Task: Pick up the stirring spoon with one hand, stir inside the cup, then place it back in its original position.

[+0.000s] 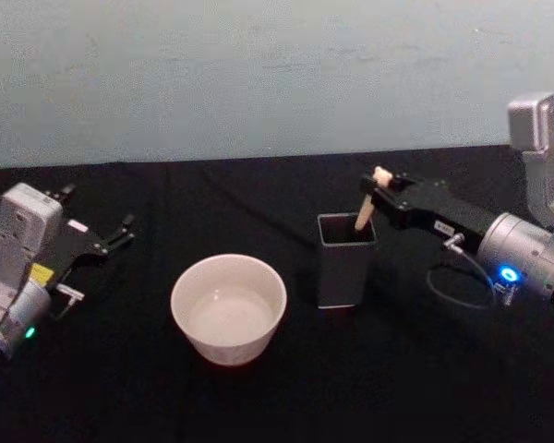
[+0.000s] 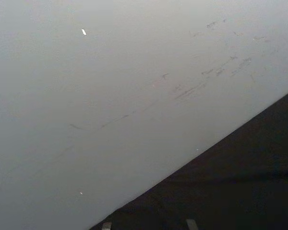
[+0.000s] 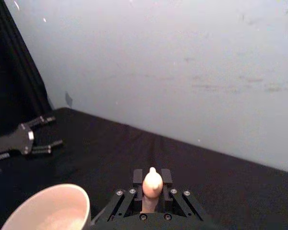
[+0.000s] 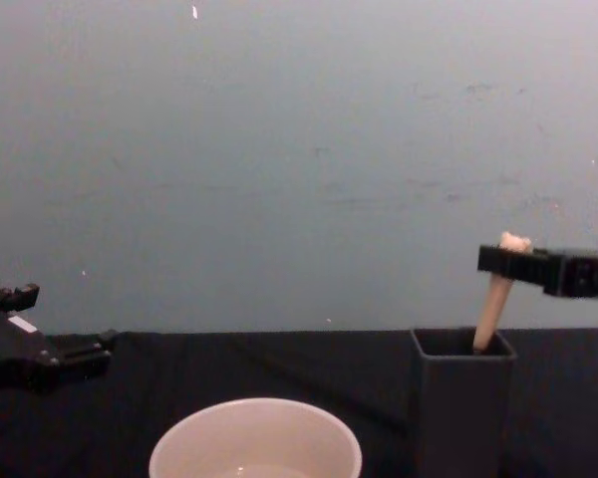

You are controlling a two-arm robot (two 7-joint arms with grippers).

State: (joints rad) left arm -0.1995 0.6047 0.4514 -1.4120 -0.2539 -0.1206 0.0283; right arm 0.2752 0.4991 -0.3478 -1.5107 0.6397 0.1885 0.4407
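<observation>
Stirring spoon [image 1: 364, 210] first: my right gripper [image 1: 379, 191] is closed narrow on the top of its pale handle. The two black fingers [image 3: 138, 178] press on either side just under the little rounded head. From my grip the handle slants down and away into the dark grey box [image 1: 342, 268] directly below my fingertips. The neck and bowl are hidden inside the box, so I cannot see how deep they sit.

I judge the spoon light and stiff, but it is thin and smooth enough to swivel or slip in a flat pinch. Holding high on the handle gives reach into the cup, though a grip nearer the middle would steady it better. It should lift straight up until the bowl clears the box's thin walls, or the box may tip.

On the black table [image 1: 425, 369], to the left of the box, the wide cream cup [image 1: 223, 346] stands apart from it, open and upright.

Farthest off, past the cup, my left gripper [image 1: 125, 231] hangs idle above the table's left side, fingers spread.
</observation>
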